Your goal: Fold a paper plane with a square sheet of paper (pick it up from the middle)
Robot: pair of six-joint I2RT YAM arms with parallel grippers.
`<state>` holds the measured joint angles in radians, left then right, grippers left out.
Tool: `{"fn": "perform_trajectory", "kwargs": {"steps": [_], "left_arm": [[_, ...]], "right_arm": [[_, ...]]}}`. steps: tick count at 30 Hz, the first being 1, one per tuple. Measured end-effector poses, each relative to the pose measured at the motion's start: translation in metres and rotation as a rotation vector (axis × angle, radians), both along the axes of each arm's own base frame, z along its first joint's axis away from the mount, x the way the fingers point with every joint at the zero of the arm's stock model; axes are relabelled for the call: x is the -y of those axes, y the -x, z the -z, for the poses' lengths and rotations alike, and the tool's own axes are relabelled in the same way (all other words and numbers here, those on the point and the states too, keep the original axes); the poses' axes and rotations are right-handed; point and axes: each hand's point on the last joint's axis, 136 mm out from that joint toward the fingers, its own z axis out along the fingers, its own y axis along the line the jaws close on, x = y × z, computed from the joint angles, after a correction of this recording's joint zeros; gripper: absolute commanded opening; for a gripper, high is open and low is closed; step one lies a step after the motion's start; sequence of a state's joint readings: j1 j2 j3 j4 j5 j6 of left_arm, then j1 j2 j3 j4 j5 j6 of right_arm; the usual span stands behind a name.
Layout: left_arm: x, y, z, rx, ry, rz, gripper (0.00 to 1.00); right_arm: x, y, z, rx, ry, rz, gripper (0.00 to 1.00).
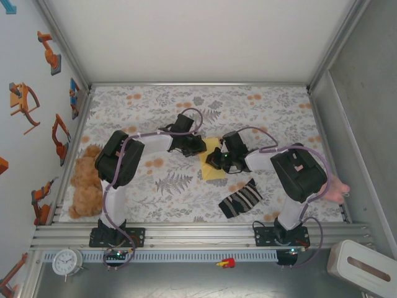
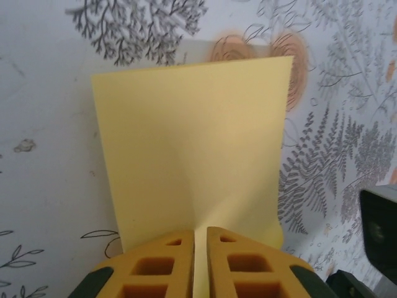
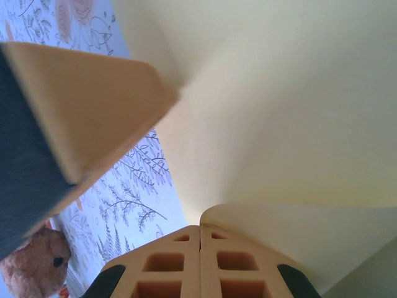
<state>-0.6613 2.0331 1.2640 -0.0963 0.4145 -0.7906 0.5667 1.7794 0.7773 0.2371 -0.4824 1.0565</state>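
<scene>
One yellow sheet of paper [image 1: 214,172] sits mid-table [image 1: 260,112], between my two pincers. My left pincer [image 2: 200,231] is nearly pressed together, letting go of the near edge of the sheet, which lies in front of it. My right pincer [image 3: 200,230] is pressed tight under the curling sheet; it looks to have paper caught in it, though the view is too close to be sure. One striped sock [image 1: 240,198] lies near the sheet, and one teddy bear [image 1: 85,183] lies at the left edge.
</scene>
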Motion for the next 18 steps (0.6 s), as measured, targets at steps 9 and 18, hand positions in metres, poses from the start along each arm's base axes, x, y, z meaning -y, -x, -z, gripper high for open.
{"fn": "perform_trajectory", "kwargs": {"steps": [9,18], "left_arm": [[-0.009,-0.011,-0.013,0.045,-0.02,-0.048,0.14],[-0.016,-0.002,0.015,-0.038,-0.07,-0.068,0.11]], "right_arm": [[0.001,0.001,0.002,-0.003,-0.017,0.025,0.0],[-0.002,-0.003,-0.003,0.017,-0.044,0.031,0.0]]}}
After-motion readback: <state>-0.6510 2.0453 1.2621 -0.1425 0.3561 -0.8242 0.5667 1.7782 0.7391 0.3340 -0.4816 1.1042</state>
